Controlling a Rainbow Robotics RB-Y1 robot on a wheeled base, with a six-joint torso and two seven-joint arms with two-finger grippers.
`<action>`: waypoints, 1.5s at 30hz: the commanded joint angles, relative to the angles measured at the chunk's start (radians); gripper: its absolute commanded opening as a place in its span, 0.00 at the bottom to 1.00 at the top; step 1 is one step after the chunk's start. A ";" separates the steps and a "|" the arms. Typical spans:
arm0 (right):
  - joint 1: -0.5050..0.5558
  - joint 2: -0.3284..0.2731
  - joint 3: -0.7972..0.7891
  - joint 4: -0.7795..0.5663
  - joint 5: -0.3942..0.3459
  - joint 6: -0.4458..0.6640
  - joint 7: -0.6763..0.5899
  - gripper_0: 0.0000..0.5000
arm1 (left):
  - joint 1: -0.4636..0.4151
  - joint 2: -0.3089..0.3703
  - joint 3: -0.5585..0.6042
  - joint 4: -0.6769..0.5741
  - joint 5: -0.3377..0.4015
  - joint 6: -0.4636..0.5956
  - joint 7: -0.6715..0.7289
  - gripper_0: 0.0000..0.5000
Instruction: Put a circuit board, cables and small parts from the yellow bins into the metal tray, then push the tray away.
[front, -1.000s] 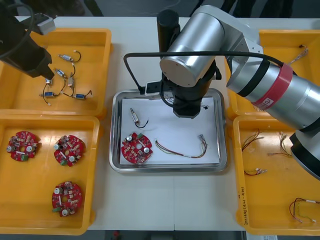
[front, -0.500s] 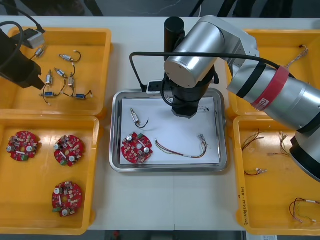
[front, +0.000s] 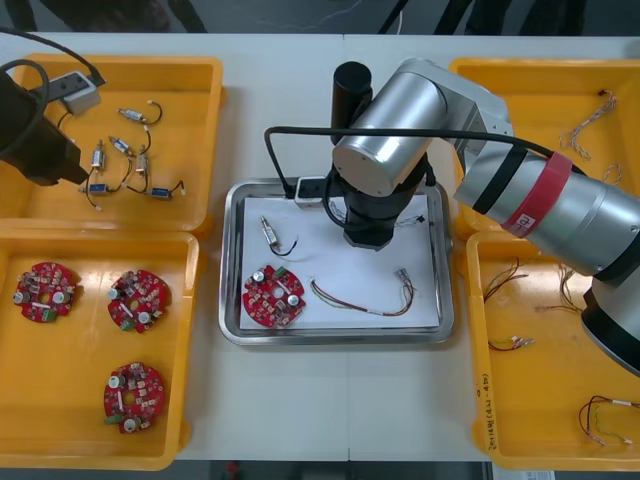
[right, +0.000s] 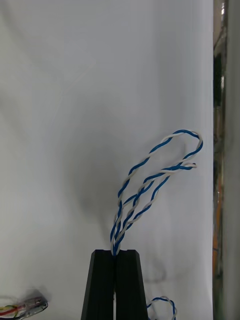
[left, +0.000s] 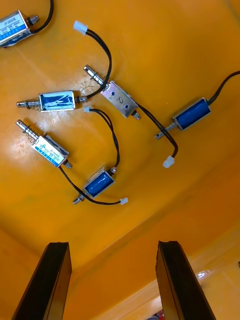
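Metal tray sits mid-table between the yellow bins, white inside. Contents as I read them from the front view: one round red circuit board in the near left corner, a small metal part with a short black lead just beyond it, and a red and yellow cable lying along the near side to the right of the board.

Right arm reaches in over the far half of the tray. Right gripper: fingers pressed almost together, pinching the twisted blue and white cable at their tips. The cable loops out ahead of the fingers above the white tray floor; I cannot tell whether the loop touches it.

Left arm is over the far left yellow bin. Left gripper: fingers wide apart, nothing between them, above the bin floor and clear of the small metal parts, which lie scattered with their black leads.

Near left yellow bin: three spare circuit boards. Far right yellow bin: more twisted cables. Near right yellow bin: loose thin cables.
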 joint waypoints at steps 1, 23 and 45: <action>0.009 0.011 0.010 -0.008 0.004 -0.005 -0.021 0.00 | 0.008 0.049 0.028 0.057 0.031 -0.061 -0.182 1.00; 0.007 0.010 -0.115 -0.206 0.038 0.260 -0.164 1.00 | 0.008 0.049 -0.137 0.083 0.054 -0.222 -0.268 1.00; 0.102 -0.121 -0.423 -0.545 -0.014 0.398 -0.730 1.00 | 0.005 0.049 -0.239 0.166 0.032 -0.355 -0.275 1.00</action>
